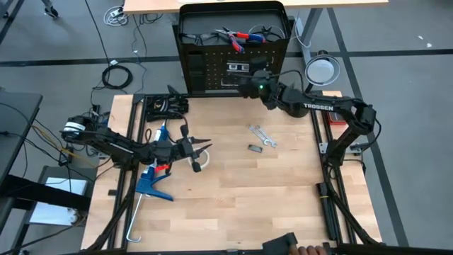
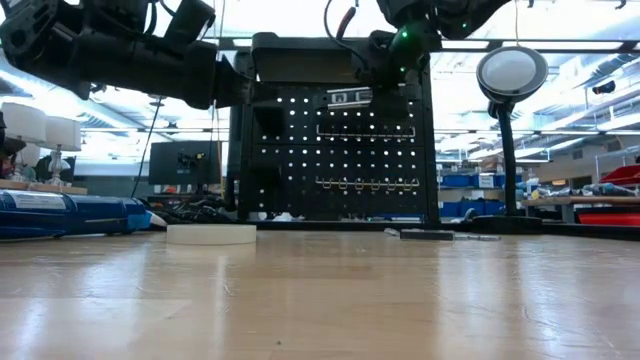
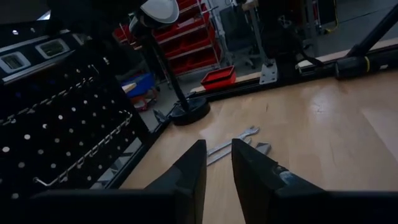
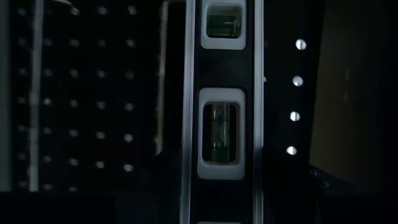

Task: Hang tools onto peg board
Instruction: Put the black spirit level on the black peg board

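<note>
- The only readable writing is "TROSSEN", in white on the right arm's (image 1: 322, 106) forearm near the desk's far right corner.
- The right gripper (image 1: 249, 83) is up against the peg board (image 1: 212, 67) at the far edge, seemingly clamped on the black level (image 4: 217, 112); its own view is filled by the bar and its pale windows.
- The level lies flat against the board's top rows, long axis level along the panel.
- The left gripper (image 3: 216, 163) hovers left of the desk's middle, fingers parted narrowly, empty.
- Two silver wrenches (image 1: 262, 135) lie mid-desk towards the right, pointing diagonally.
- The white tape roll (image 2: 211, 234) lies flat near the left gripper.
- Red-handled pliers (image 1: 237, 37) rest on the board's frame.
</note>
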